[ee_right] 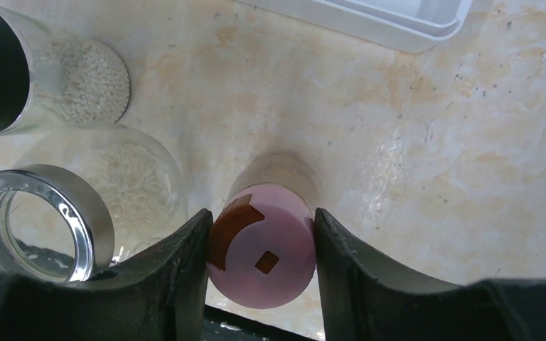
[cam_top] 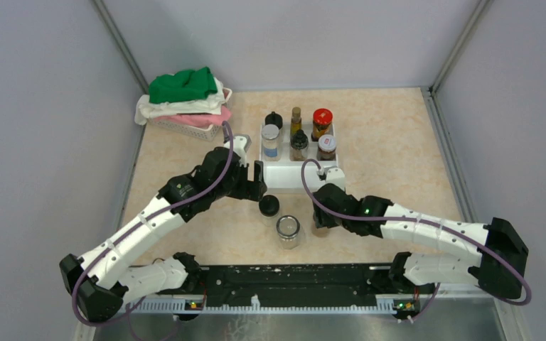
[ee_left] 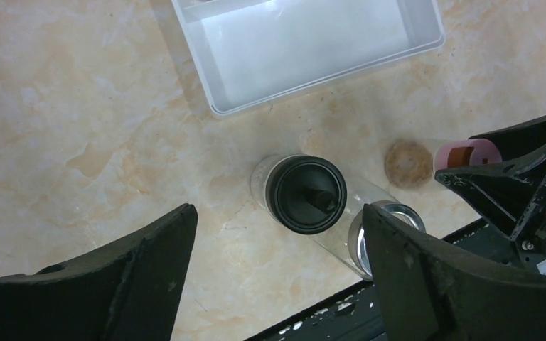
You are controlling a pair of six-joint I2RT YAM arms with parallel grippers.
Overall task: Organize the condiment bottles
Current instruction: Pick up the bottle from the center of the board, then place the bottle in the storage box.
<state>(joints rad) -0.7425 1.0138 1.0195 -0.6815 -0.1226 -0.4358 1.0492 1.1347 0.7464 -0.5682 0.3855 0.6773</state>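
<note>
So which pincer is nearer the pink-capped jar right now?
Right. The right pincer grips the pink-capped jar, a finger touching each side of its cap. The left pincer hangs open over the neighbouring black-capped jar.

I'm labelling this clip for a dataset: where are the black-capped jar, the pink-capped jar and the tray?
black-capped jar [ee_left: 307, 194], left wrist view, middle of its cap.
pink-capped jar [ee_right: 277, 238], right wrist view, top of its cap.
tray [ee_left: 313, 50], left wrist view, bare floor of its near compartment.
</note>
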